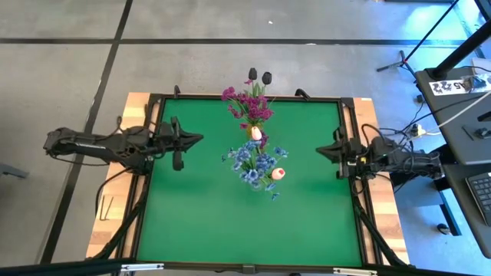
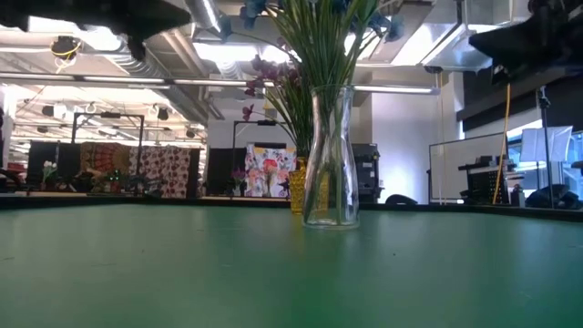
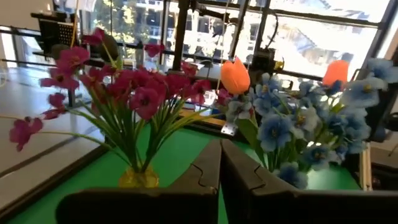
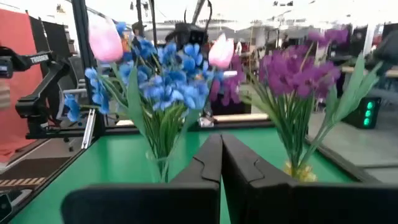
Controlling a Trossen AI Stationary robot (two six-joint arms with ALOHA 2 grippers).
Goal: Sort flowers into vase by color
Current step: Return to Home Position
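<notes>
From above I see the flat green tabletop (image 1: 199, 207) evenly bright, shadows faint. At table height, long white ceiling strip lights (image 2: 223, 50) glare behind the clear glass vase (image 2: 330, 155). My left wrist view faces blown-out windows (image 3: 317, 34), upper right.

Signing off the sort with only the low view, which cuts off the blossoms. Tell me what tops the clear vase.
Observer: Blue sprays and two pale pink tulip buds top the clear vase.
Operator: Now the one behind it.
Observer: The yellow vase holds magenta sprays and two near-black tulip buds.
Operator: Report the arms.
Observer: The left gripper and right gripper sit at opposite sides of the table, clear of both vases, fingers shut on nothing.
</notes>
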